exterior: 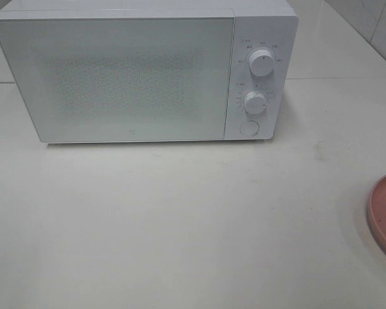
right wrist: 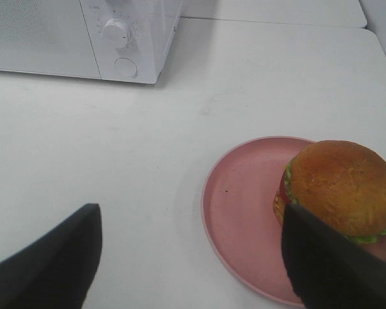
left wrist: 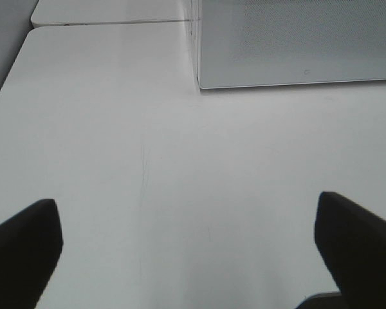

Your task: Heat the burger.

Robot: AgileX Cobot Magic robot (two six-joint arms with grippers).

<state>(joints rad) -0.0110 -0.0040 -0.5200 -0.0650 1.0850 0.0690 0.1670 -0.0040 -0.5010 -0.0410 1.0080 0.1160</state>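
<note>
White tabletop (exterior: 180, 219) under soft, even light, pale tiled wall (exterior: 373, 26) at rear right (grout lines visible), second white table (left wrist: 109, 11) butted behind, seam between them.

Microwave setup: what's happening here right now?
Nothing is being handled yet. The microwave sits on the table with its door shut. The burger rests on the pink plate, off to the microwave's right on its control side. The right gripper hangs open above the table by the plate, one finger next to the burger, gripping nothing. The left gripper is open over bare table in front of the microwave's left corner.
</note>
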